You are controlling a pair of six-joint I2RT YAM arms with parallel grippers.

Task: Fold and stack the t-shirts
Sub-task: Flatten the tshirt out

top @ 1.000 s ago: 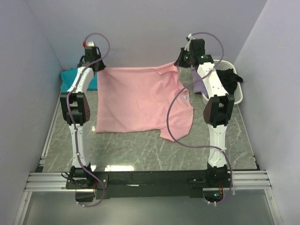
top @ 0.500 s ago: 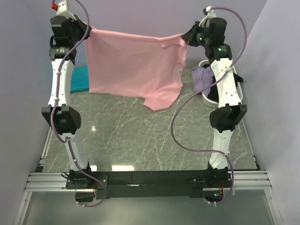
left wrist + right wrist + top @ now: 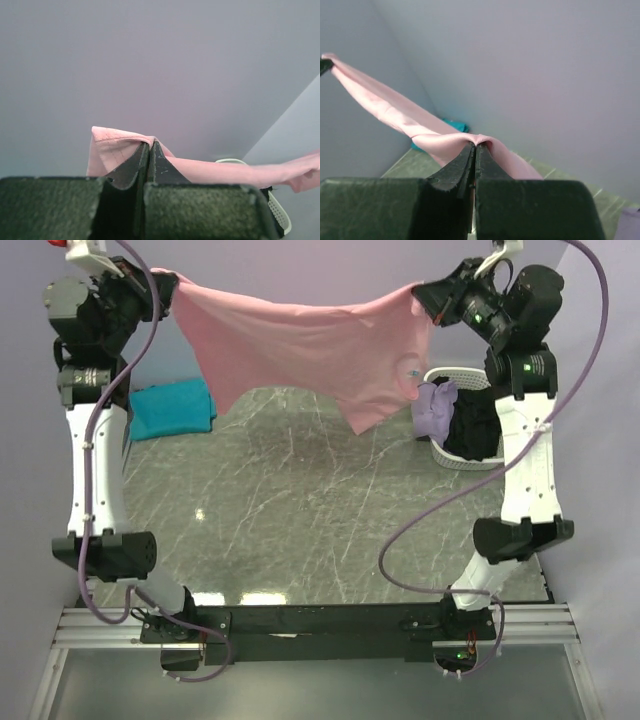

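Grey marble-look table (image 3: 300,510), pale lilac walls on three sides; both arms reach high over its far half. Pink t-shirt (image 3: 320,350) hangs in the air btwn the two grippers as a sagging sheet. It's well above the tabletop, w/ nothing of it touching the surface.

Left gripper (image 3: 165,285) has one top corner at approx 10 o'clock of the top view; right gripper (image 3: 425,292) has the other at approx 2 o'clock.
- Left wrist cam: jaws pressed tight together on a fold of the pink t-shirt (image 3: 107,147). A bit of hem pokes up past the tips at 11 o'clock; the rest trails off to 3 o'clock.
- Right wrist cam: jaws likewise clamped on a small pinch of the pink t-shirt (image 3: 395,112), which runs from the tips toward 10 o'clock, to the other arm.

Step in hand, as I read it: lift & spread the shirt so it can be laid flat for folding. To do it well:
- Hold both pinches firm, hands level, top edge taut but not overstretched.
- Let the low hanging part at 5 o'clock of the cloth drop free w/o twist.
- Lower bottom-edge first onto the table's middle, drawing toward 6 o'clock so it lands smooth.
- Risk: both pinches look small, so a jerk could slip a corner out.

Other shirts: teal t-shirt (image 3: 172,410) lies at 9 o'clock of the table. Lavender t-shirt (image 3: 435,408) is draped over the rim of the white basket (image 3: 470,465) at 3 o'clock, w/ a black t-shirt (image 3: 470,430) inside.
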